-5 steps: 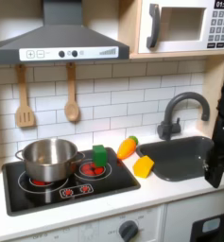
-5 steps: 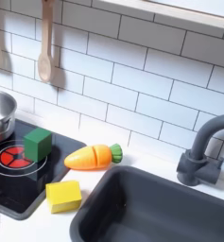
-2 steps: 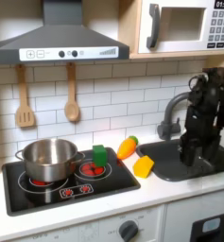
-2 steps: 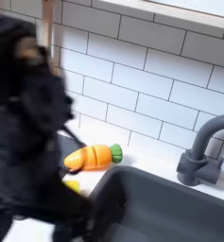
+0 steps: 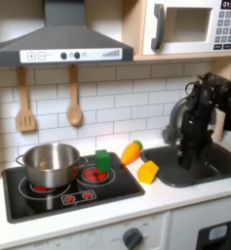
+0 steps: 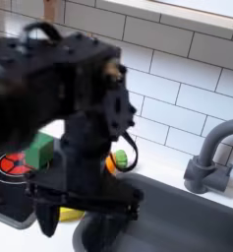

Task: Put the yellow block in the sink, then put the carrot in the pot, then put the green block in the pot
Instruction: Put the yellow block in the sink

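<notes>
In the first exterior view the yellow block (image 5: 147, 172) lies on the counter between the stove and the sink (image 5: 207, 159). Behind it lies the carrot (image 5: 133, 151), and the green block (image 5: 103, 160) stands on the stove's right burner. The silver pot (image 5: 49, 164) sits on the left burner. My gripper (image 5: 186, 166) hangs over the sink's left part, right of the yellow block. In the second exterior view the gripper (image 6: 87, 215) is close and dark, its fingers spread wide and open, with a sliver of the yellow block (image 6: 73, 211) showing between them. The green block (image 6: 39, 151) and a bit of carrot (image 6: 117, 159) show behind the arm.
A dark curved faucet (image 5: 181, 111) rises behind the sink, close to the arm. Two wooden utensils (image 5: 74, 109) hang on the tiled wall under the range hood. A microwave (image 5: 190, 26) sits up high at the right. The stove (image 5: 83, 193) has red burners.
The arm swung in from the first exterior view's right edge to a spot over the sink's left side. It came down and now blocks much of the second exterior view. The objects have not moved.
</notes>
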